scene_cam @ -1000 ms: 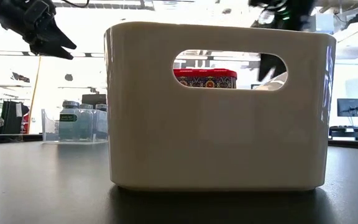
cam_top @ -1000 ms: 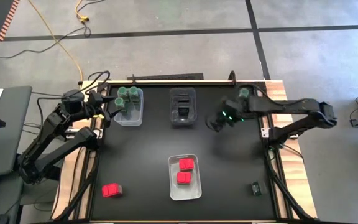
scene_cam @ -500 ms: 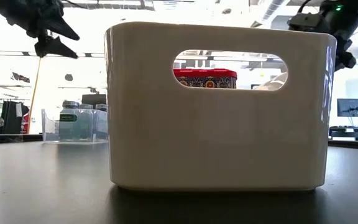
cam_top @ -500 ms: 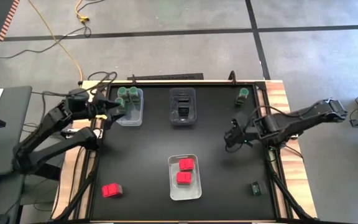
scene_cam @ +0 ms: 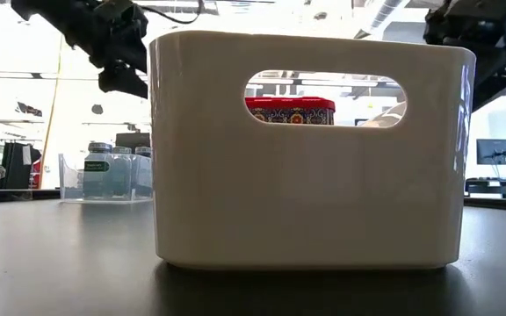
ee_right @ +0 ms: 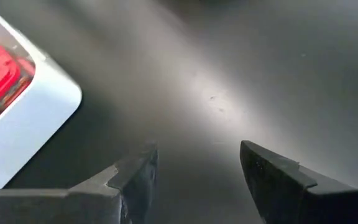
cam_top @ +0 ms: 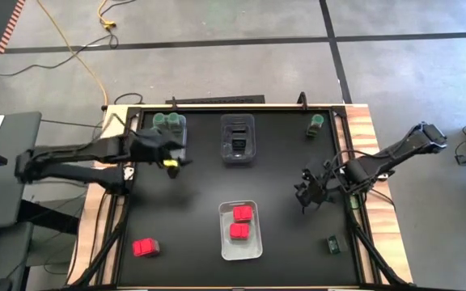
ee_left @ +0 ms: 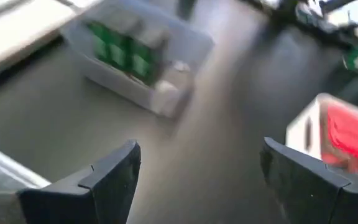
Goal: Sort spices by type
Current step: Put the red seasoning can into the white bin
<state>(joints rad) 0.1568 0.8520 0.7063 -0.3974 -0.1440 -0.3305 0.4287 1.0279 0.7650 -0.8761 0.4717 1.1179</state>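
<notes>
Two clear bins and one white bin stand on the black table. The far-left bin (cam_top: 169, 133) holds green-lidded jars, the far-middle bin (cam_top: 238, 139) dark boxes, and the near-middle bin (cam_top: 240, 230) two red packets. Loose on the table lie a red packet (cam_top: 145, 247) near left, a green-lidded jar (cam_top: 316, 123) far right, and a dark box (cam_top: 332, 244) near right. My left gripper (cam_top: 170, 158) is open and hovers just right of the jar bin. My right gripper (cam_top: 309, 192) is open over bare table, right of the red-packet bin (ee_right: 17, 118). In the left wrist view, my left gripper (ee_left: 197, 165) faces the dark-box bin (ee_left: 135, 59).
In the low view the red-packet bin (scene_cam: 310, 149) fills the foreground, with a packet (scene_cam: 290, 110) showing through its handle hole and the jar bin (scene_cam: 112, 175) behind on the left. Bare black tabletop lies between the bins. Wooden rails edge the table's left and right sides.
My left gripper has swung from the table's left edge beside the jar bin toward the right and a little nearer. My right gripper has moved from the far-middle area toward the near edge and slightly right. No spice has moved.
</notes>
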